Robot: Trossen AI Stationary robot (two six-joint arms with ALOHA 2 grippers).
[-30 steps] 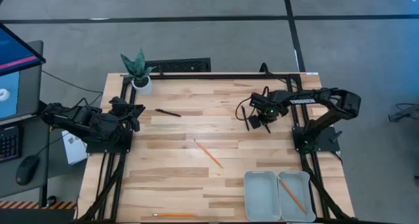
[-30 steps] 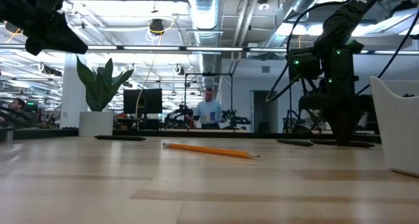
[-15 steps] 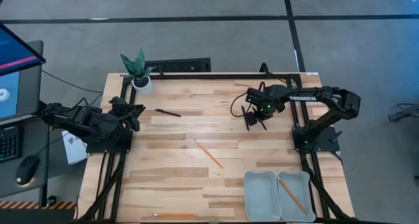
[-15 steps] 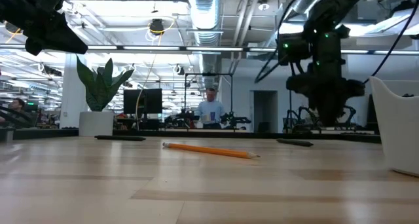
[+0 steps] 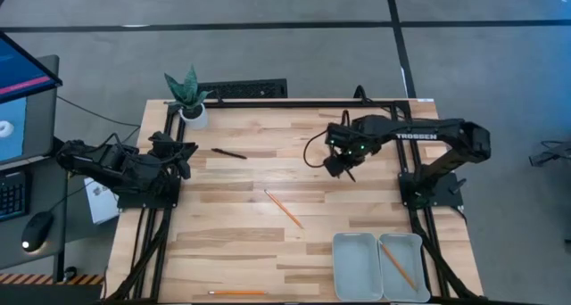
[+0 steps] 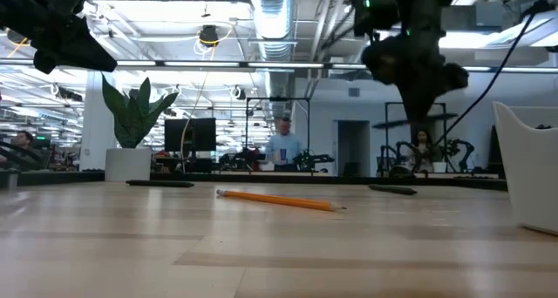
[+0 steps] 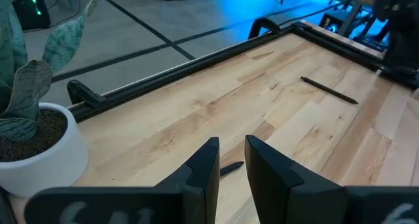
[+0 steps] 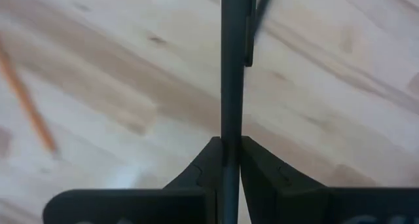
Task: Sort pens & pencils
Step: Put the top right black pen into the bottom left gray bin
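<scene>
Right claw (image 8: 226, 152) pinches black pen (image 8: 230, 67) tightly

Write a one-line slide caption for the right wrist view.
Right gripper shut on a black pen above the wooden table, an orange pencil lying off to one side.

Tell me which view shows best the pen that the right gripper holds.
The right wrist view: the pen stands clamped between the right gripper's fingers, clip visible. The high view shows only a dark sliver under that gripper. In the low view and left wrist view I cannot make it out.
</scene>
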